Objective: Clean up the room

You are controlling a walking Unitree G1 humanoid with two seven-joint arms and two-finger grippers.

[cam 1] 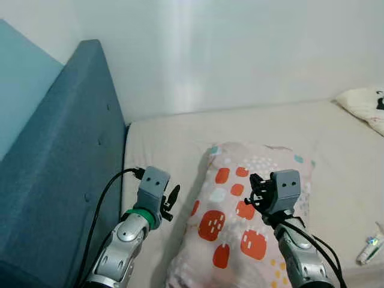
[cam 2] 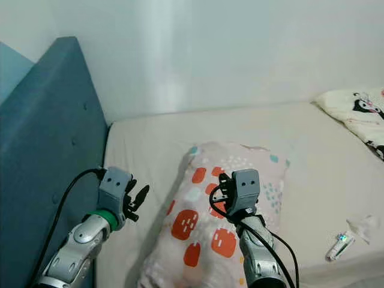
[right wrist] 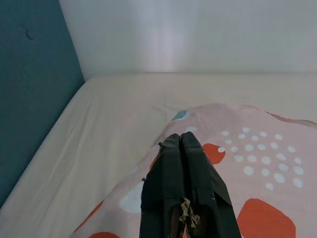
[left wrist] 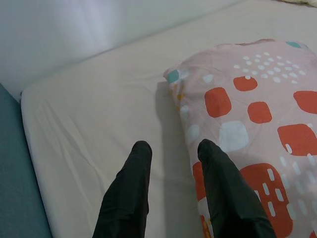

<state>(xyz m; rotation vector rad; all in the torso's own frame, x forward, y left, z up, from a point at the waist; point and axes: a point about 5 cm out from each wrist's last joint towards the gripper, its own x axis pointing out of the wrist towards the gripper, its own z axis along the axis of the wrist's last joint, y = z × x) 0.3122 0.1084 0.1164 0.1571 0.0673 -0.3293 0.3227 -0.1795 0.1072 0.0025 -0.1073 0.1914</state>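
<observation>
Two silver robot arms reach up from the lower edge of the head view, over a bed. On the robot's left, the left gripper (cam 1: 172, 198) hovers above the bare cream sheet (left wrist: 94, 119), just beside the pillow's near edge. Its two black fingers (left wrist: 130, 183) stand apart, holding nothing. On the robot's right, the right gripper (right wrist: 181, 148) hangs over the middle of the pillow (cam 1: 252, 210). Its fingers are pressed together, and no fabric appears to be caught between them, though the wrist view is too close to be sure.

That pillow, pale pink with red and white squares and white dots, lies slightly askew on the mattress, its far end toward the wall. A blue padded headboard (cam 1: 66, 150) runs along the robot's left side. Near the right edge of the bed lies a small white object (cam 1: 369, 246) with a coloured tip. Further back in that corner sits a second, white cushion (cam 2: 354, 111) with a black print. A plain white wall closes the scene.

If the pillow is the thing to tidy, a good grasp probably means opening the right fingers, taking one corner in each gripper, and lifting evenly so it does not sag or drag the sheet.
</observation>
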